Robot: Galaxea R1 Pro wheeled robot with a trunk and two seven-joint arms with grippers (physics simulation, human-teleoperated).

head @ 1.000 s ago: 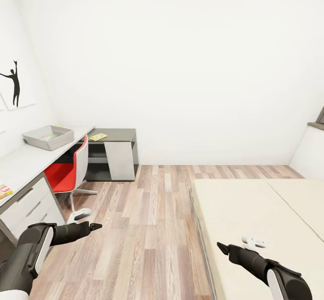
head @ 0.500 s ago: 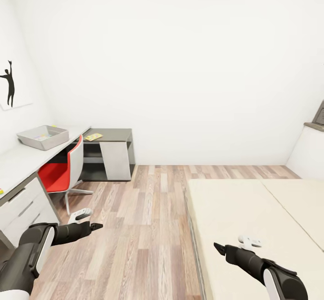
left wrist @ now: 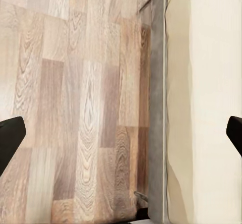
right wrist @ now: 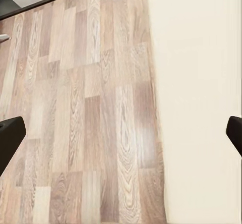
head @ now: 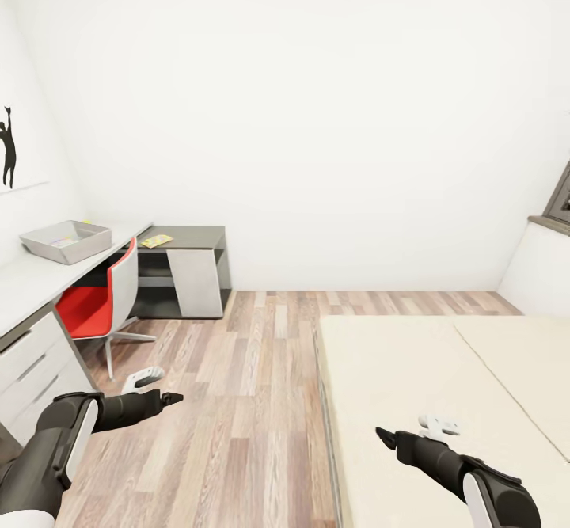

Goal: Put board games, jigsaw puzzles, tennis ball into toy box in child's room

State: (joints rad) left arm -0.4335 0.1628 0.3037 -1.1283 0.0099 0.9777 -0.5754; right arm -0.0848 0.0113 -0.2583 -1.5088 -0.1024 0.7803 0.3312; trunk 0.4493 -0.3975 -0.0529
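Note:
The grey toy box [head: 36,241] stands on the long white table [head: 24,279] at the far left, with something coloured lying inside. A jigsaw puzzle [head: 156,240] lies flat on the dark desk [head: 198,237] beyond the chair. The beige bed [head: 412,370] fills the lower right, and its visible part is bare. The board games and the tennis ball are out of view. My left gripper [head: 170,396] hangs over the wood floor, open and holding nothing [left wrist: 121,138]. My right gripper [head: 381,435] hovers at the bed's near edge, also open and holding nothing [right wrist: 121,138].
A red and white swivel chair [head: 99,302] stands at the table. White drawers [head: 32,366] sit under the table at the near left. Wood-plank floor [head: 253,385] runs between table and bed. A window sill [head: 550,223] shows at the far right.
The camera has moved to the right, so the table, chair and wall picture slide left in the picture and more bed shows. Both arms keep their pose.

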